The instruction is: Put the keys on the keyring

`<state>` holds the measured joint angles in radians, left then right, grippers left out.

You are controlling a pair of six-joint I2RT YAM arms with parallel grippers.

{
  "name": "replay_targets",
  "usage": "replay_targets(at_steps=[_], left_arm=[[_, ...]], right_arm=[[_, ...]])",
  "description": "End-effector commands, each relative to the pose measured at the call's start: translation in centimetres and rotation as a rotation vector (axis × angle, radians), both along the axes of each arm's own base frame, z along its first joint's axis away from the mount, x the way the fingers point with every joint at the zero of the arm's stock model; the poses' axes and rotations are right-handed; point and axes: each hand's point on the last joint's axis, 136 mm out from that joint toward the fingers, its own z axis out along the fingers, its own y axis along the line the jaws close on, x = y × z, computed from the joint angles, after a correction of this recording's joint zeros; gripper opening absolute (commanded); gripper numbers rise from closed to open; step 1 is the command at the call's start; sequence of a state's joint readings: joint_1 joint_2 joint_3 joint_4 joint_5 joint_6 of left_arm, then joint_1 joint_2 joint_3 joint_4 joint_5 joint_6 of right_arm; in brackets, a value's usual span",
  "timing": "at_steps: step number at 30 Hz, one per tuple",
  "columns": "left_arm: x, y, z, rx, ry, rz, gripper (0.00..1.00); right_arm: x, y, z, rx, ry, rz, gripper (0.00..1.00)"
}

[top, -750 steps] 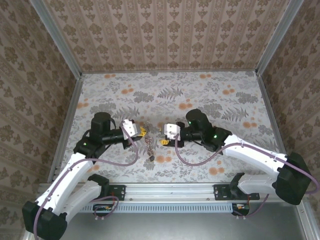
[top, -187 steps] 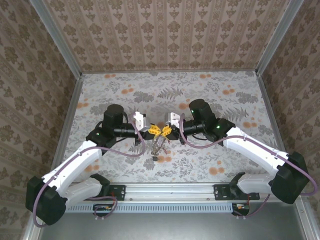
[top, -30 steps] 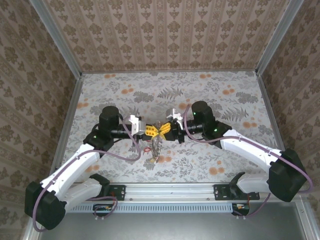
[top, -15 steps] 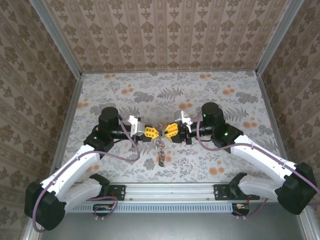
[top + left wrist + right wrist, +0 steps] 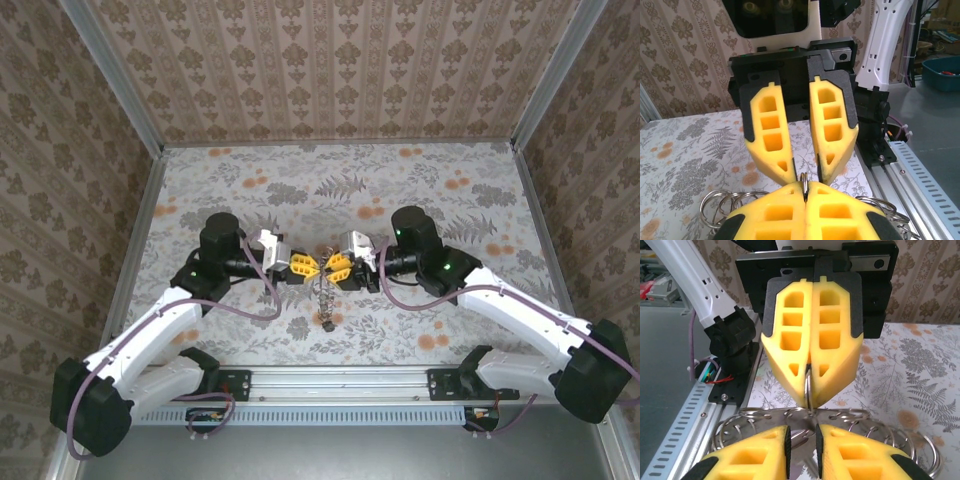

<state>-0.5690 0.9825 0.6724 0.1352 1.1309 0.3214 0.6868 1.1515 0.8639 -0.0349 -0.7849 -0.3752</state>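
The keyring is a thin metal ring, and my left gripper is shut on its edge. In the top view the left gripper and the right gripper meet tip to tip above the table. My right gripper stands slightly open, its pads on either side of the ring with a gap. A cluster of smaller wire rings on a flat metal piece hangs below. The keys dangle in that cluster with a dark piece lowest; their colours are too small to tell.
The flower-patterned table is walled by patterned panels at the back and sides. An aluminium rail with both arm bases runs along the near edge. Open table lies behind and to both sides of the grippers.
The right gripper's jaws have closed a little and that arm has shifted slightly. The hanging cluster now dangles straight down. The left gripper has stayed shut on the ring.
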Motion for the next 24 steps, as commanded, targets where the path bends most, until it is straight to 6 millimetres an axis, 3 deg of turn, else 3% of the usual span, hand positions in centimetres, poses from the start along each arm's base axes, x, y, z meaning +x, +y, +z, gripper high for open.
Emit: replay_targets(at_steps=[1, 7, 12, 20, 24], left_arm=[[-0.8, -0.1, 0.8, -0.026, -0.014, -0.053, 0.0], [-0.7, -0.4, 0.5, -0.02, -0.003, -0.06, 0.0], [-0.5, -0.5, 0.3, -0.013, 0.006, -0.054, 0.0], [0.8, -0.6, -1.0, 0.07, 0.057, 0.02, 0.0], [1.3, -0.3, -1.5, 0.133, 0.057, 0.062, 0.09]], right_arm=[[0.5, 0.7, 1.0, 0.005, -0.064, 0.007, 0.23], [0.5, 1.1, 0.9, 0.005, -0.065, 0.016, 0.21], [0.4, 1.1, 0.8, 0.001, -0.06, 0.02, 0.1], [0.1, 0.9, 0.7, -0.013, -0.055, 0.02, 0.01], [0.6, 0.7, 0.1, -0.047, -0.035, -0.013, 0.0]])
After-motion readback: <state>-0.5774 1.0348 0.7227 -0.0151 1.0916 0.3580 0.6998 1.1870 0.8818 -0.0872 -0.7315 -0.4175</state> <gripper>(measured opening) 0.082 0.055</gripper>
